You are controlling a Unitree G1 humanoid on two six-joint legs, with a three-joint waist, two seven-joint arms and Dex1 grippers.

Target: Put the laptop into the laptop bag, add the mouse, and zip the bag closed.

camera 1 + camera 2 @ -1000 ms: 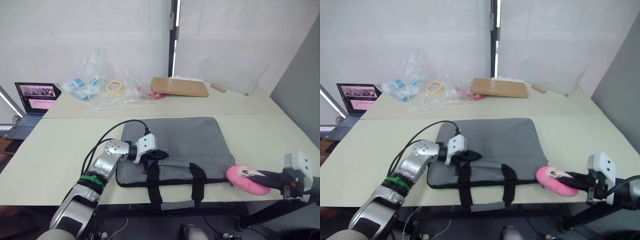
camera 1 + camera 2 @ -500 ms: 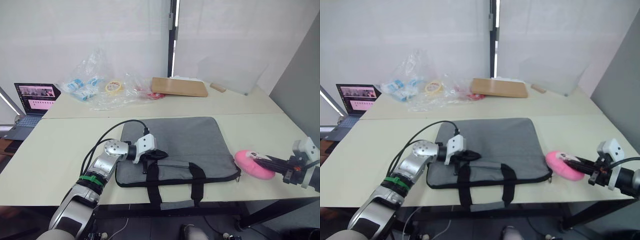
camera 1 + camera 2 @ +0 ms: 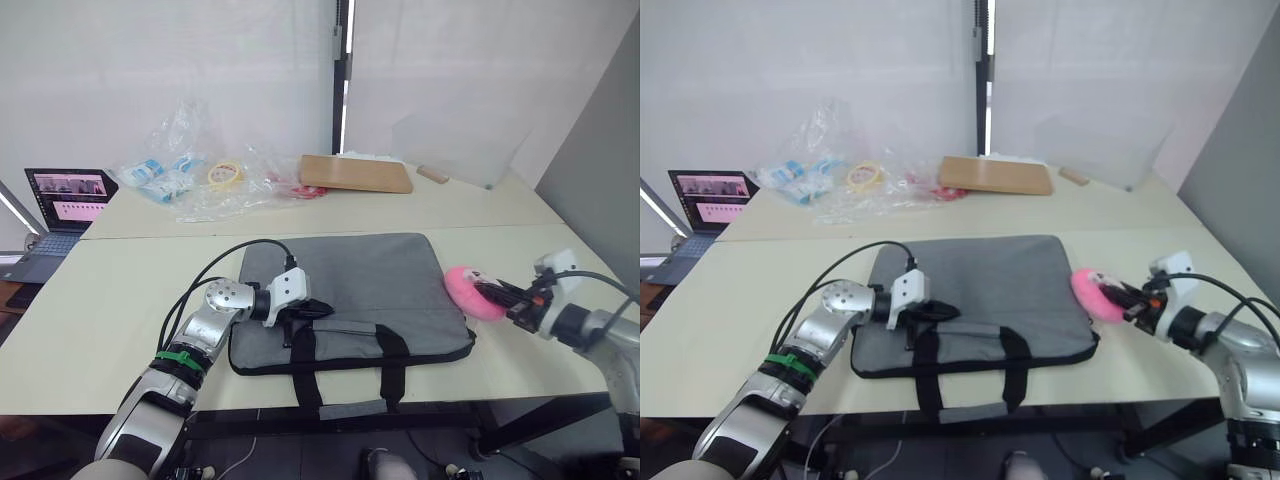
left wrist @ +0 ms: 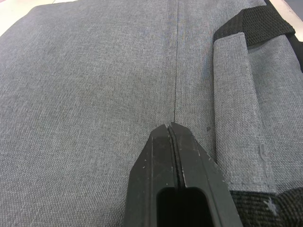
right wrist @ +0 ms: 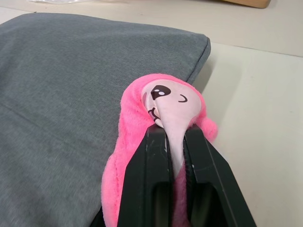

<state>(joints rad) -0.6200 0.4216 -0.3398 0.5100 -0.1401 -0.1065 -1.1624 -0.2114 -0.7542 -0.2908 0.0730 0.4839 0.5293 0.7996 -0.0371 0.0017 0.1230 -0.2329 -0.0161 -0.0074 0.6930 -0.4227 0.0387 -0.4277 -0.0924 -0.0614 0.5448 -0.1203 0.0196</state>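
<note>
Left eye view is showing the bag [image 3: 350, 295] lying flat near the front edge of the surface [image 3: 110, 300]. I am resting my left claw [image 3: 318, 311], clenched and empty, on its fabric by a strap, probably to pin it. My right claw [image 5: 171, 142] is gripping a pink plush toy [image 5: 156, 137] at the bag's right edge. I cannot make out the zipper's state or what is inside.

text: none legible | small dark laptop [image 3: 65, 200] screen: lit, pinkish, content too small to read | packets in clear plastic bag [image 3: 160, 175]: blue-white print, unreadable | laptop bag [image 3: 350, 290]: no readable label or brand
</note>
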